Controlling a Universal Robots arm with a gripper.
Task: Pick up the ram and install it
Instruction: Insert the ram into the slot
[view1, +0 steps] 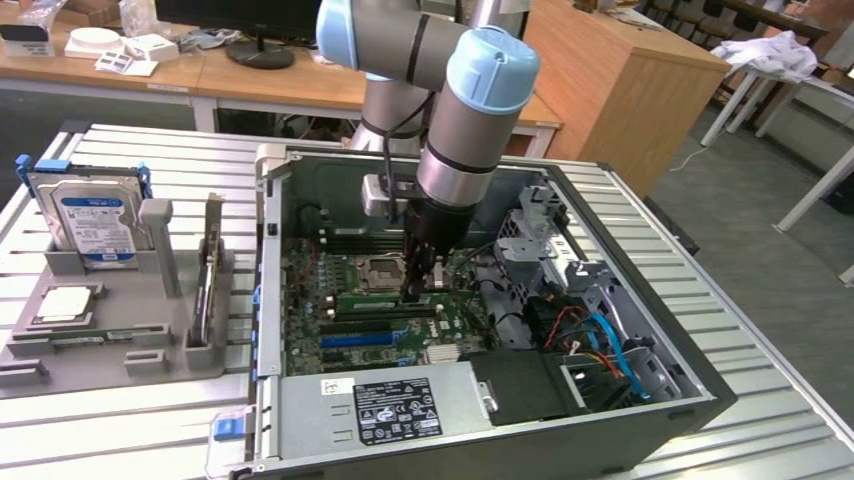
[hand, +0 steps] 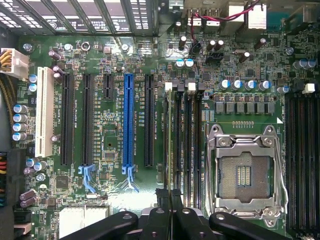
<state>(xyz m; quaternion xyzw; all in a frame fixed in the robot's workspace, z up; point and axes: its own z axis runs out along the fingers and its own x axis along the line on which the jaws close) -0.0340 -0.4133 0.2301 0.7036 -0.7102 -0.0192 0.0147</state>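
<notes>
Exterior view: hand (view1: 427, 288) tight around the ram (view1: 384, 297) inside the open computer case (view1: 667, 425), ribbed metal table (view1: 120, 425) beneath, desks (view1: 287, 88) behind.

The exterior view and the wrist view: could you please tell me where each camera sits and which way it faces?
Exterior view: off the arm, raised, looking down into the open computer case; shows the arm and gripper.
Wrist view: on the wrist, facing straight down onto the motherboard; shows the gripper shut on the ram.
Shared: the CPU socket, gripper and ram.
</notes>
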